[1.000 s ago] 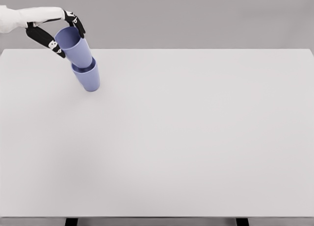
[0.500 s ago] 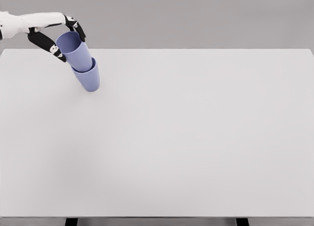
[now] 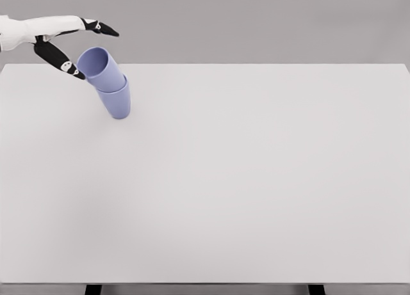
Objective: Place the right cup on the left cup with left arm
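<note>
- Since half a second ago, opened: left robot hand, fingers spread, releasing upper cup.
- Nested, tilted up-left, in lower cup, far-left desk.

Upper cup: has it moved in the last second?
Yes. The upper cup has sunk deeper into the lower cup and leans less to the left; the left hand opened off it.

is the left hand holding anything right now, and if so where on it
Nothing is held. The left hand is open, its fingers spread and clear of the upper cup, which sits tilted inside the lower cup.
</note>
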{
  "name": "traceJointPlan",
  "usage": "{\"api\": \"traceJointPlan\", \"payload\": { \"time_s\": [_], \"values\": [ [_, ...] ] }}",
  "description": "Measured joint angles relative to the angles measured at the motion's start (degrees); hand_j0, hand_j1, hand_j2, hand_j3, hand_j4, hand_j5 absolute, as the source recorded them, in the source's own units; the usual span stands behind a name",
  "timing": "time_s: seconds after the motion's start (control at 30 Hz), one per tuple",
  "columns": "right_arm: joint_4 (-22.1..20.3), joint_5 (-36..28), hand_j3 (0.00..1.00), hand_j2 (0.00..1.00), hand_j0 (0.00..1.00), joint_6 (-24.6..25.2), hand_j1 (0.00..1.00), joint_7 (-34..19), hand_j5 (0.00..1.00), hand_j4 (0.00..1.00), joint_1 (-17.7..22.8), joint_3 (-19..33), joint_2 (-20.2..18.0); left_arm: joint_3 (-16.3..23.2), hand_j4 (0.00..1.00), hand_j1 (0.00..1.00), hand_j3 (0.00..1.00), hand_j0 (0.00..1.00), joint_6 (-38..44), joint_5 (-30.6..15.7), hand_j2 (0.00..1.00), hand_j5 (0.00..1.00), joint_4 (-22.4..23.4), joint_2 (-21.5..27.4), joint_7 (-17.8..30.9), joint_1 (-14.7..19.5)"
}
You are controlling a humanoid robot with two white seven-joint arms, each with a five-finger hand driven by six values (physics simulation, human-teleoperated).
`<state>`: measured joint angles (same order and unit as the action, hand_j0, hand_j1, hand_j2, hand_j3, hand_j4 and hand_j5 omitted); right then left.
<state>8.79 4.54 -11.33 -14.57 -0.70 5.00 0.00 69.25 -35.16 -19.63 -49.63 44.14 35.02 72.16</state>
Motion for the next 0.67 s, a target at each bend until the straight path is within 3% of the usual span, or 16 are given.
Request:
{"api": "traceJointPlan", "payload": {
  "time_s": [0.07,0.17,0.3,0.33,0.43,0.53,0.67],
  "values": [
    [0.0,-0.01,1.0,1.0,1.0,0.0,1.0,0.0,1.0,1.0,0.0,0.0,0.0,-0.75,1.0,1.0,1.0,1.0,-0.02,-0.21,1.0,1.0,-1.72,0.43,0.0,-0.09],
    [0.0,-0.01,1.0,1.0,1.0,0.0,1.0,0.0,1.0,1.0,0.0,0.0,0.0,-2.38,1.0,1.0,1.0,1.0,-0.01,-3.37,1.0,1.0,-8.55,4.9,0.0,-0.79],
    [0.0,0.0,1.0,1.0,1.0,0.0,1.0,0.0,1.0,1.0,0.0,0.0,0.0,-3.1,1.0,1.0,1.0,1.0,0.0,-12.88,1.0,1.0,-25.38,14.56,-0.01,-2.97],
    [0.0,0.0,1.0,1.0,1.0,0.0,1.0,0.0,1.0,1.0,0.0,0.0,0.0,-3.39,1.0,1.0,1.0,1.0,0.01,-15.07,1.0,1.0,-30.24,16.87,-0.01,-5.03],
    [0.0,-0.01,1.0,1.0,1.0,0.0,1.0,0.0,1.0,1.0,0.0,0.0,0.0,-7.12,1.0,1.0,1.0,1.0,-0.15,-18.37,1.0,1.0,-41.27,20.83,0.02,-15.36],
    [0.0,-0.01,1.0,1.0,1.0,0.0,1.0,0.0,1.0,1.0,0.0,0.0,0.0,-11.0,1.0,1.0,1.0,1.0,-0.03,-20.01,1.0,1.0,-46.88,22.62,0.01,-17.85],
    [0.0,0.0,1.0,1.0,1.0,0.0,1.0,0.0,1.0,1.0,0.0,0.0,0.0,-12.68,1.0,1.0,1.0,1.0,-0.01,-20.14,1.0,1.0,-49.64,22.98,0.0,-20.57]
  ]
}}
